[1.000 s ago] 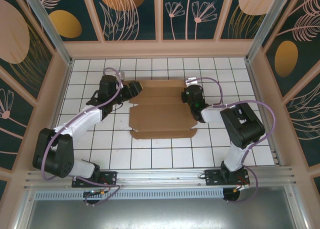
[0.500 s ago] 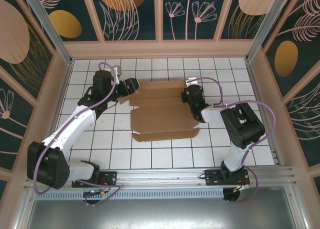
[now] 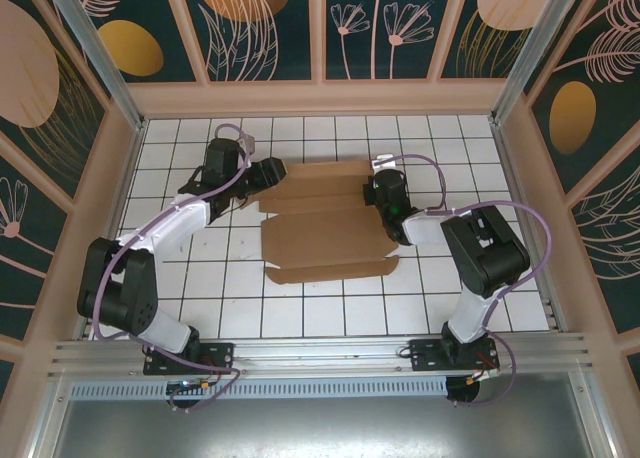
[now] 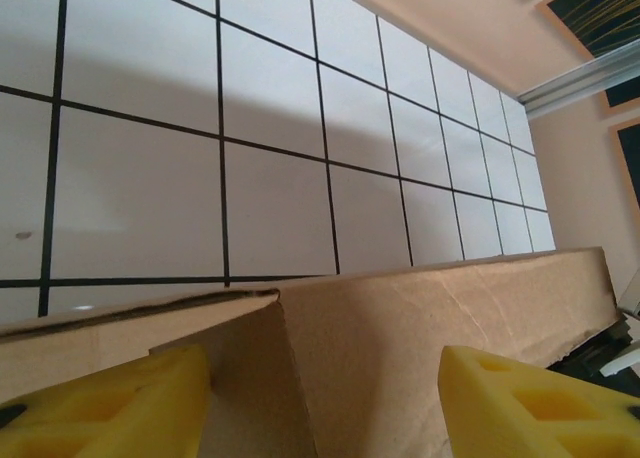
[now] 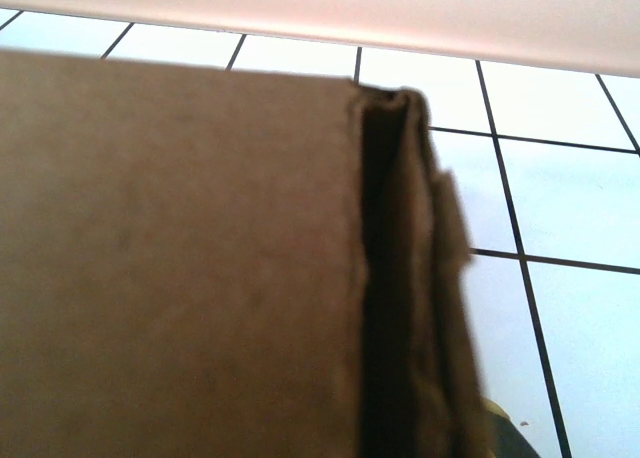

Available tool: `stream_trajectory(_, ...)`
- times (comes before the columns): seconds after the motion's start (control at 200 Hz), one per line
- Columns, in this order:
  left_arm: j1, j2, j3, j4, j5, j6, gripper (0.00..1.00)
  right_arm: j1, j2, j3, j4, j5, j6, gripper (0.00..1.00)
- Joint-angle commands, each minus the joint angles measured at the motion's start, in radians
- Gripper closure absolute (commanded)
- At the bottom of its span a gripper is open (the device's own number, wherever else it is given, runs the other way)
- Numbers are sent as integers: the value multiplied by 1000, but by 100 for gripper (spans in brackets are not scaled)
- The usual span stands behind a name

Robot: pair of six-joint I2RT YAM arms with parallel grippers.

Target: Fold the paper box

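Top external view: plain brown cardboard paper box [image 3: 325, 233] lies part-folded on the white tiled tabletop [image 3: 200, 278] — left gripper [image 3: 265, 176] fingers spread astride its left flap, right gripper [image 3: 386, 203] fingers clenched on its right wall.

- The paper box [image 3: 325, 228] lies mid-table on the tiled table [image 3: 430, 300].
- The left gripper [image 3: 268, 175] sits at the box's far-left corner, with a flap edge between its fingers [image 4: 520, 398].
- The right gripper [image 3: 381, 199] is against the box's right edge.
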Motion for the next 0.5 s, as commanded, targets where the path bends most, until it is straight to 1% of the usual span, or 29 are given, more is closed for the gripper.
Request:
stream_trajectory(0.0, 9, 26, -21, 141, 30, -54, 40, -5, -27, -15, -18, -27, 40, 100)
stream_trajectory(0.125, 10, 38, -41, 221, 20, -85, 44, -5, -38, -18, -19, -40, 47, 100)
stream_trajectory(0.22, 14, 40, -78, 275, 15, -114, 49, -5, -43, -20, -23, -47, 52, 100)
stream_trajectory(0.27, 14, 42, -94, 314, 20, -137, 54, -5, -48, -24, -23, -43, 55, 100)
stream_trajectory(0.41, 15, 55, -121, 390, 36, -184, 73, -7, -55, -22, -31, -23, 59, 100)
stream_trajectory(0.445, 17, 59, -124, 401, 41, -192, 75, -6, -55, -20, -34, -15, 58, 100)
stream_trajectory(0.495, 18, 61, -128, 410, 44, -199, 77, -7, -57, -17, -41, -1, 59, 100)
